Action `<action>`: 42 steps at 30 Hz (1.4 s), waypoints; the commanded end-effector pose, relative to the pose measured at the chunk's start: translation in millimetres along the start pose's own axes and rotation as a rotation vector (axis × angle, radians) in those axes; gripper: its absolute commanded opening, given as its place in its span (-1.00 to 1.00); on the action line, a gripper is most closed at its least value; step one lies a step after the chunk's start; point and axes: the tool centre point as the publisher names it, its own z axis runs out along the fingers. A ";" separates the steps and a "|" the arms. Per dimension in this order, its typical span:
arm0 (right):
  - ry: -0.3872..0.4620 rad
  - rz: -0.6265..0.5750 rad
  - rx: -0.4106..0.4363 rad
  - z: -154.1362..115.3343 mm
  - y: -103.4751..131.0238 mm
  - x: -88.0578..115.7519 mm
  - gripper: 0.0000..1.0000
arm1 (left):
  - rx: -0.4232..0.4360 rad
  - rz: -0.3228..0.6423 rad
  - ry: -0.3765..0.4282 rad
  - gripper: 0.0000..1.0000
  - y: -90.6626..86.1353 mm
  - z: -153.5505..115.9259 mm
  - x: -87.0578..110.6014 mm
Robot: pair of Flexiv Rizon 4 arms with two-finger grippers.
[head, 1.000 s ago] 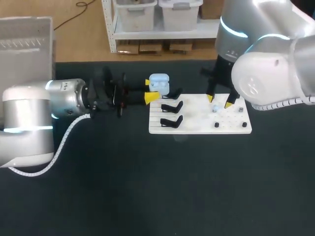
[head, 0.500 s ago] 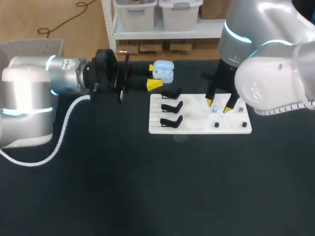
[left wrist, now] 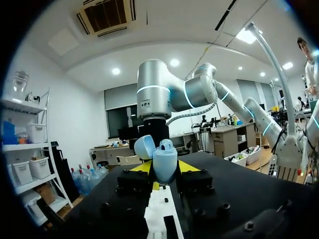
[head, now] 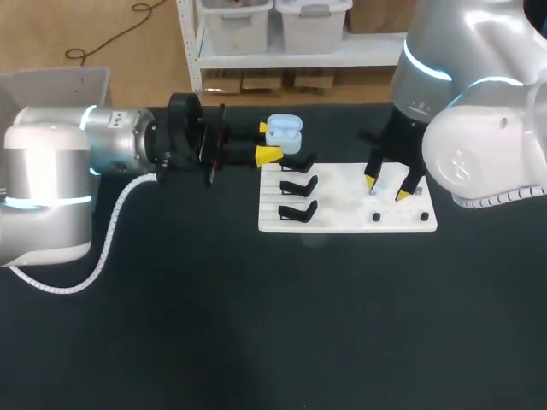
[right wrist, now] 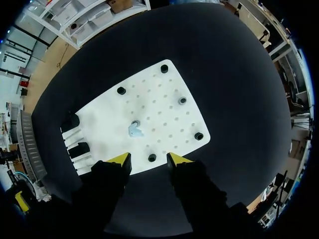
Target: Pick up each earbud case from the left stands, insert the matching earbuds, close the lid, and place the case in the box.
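L gripper [head: 267, 142] is clamped on the pale-blue earbud case [head: 285, 134] from two sides, lid hinged open. The case hangs clear of the black stands [head: 297, 196], just off the far-left corner of the white board [head: 342, 220]. A sec ago the case was already up in the L gripper, just a bit lower, by the top stand. Since then the L arm has lifted it a little higher, with a small settle in the last half-sec. So pick-up looks done for this case, and loading the second bud is prob. next. The wrist view shows the case [left wrist: 164, 162] upright between the yellow tips, cavity facing up. R gripper [head: 386, 188] hovers over the board's peg side, fingers apart w/ nothing between them, having drifted slightly toward the board's right vs. the earlier frame. Its own cam shows R gripper [right wrist: 148, 160] above a small blue earbud [right wrist: 133, 129] lying on the board, not yet touched.
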 end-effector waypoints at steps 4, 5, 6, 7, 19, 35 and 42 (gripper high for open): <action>-0.016 -0.009 0.003 -3.9 2.1 -1.4 -0.07 | -0.092 -0.020 0.014 -1.00 -17.6 -7.9 -4.4; -0.017 -0.011 0.003 -4.6 2.5 -2.0 -0.07 | -0.098 -0.020 0.014 -1.00 -18.1 -8.4 -5.3; -0.019 -0.012 0.003 -5.1 2.9 -2.5 -0.07 | -0.104 -0.021 0.015 -1.00 -18.3 -8.8 -6.0; -0.020 -0.013 0.004 -5.5 3.3 -3.2 -0.07 | -0.108 -0.022 0.015 -1.00 -18.4 -9.3 -6.5; -0.032 0.012 0.034 -1.7 7.6 -5.2 -0.07 | -0.114 -0.057 0.032 -1.00 -18.4 -14.0 4.1; -0.034 0.072 0.046 -1.3 5.4 -5.4 -0.07 | -0.092 -0.132 0.052 -1.00 -14.7 -22.2 18.5; -0.033 0.085 0.055 3.9 4.0 -4.9 -0.07 | -0.102 -0.123 0.016 -1.00 -14.2 -23.5 20.7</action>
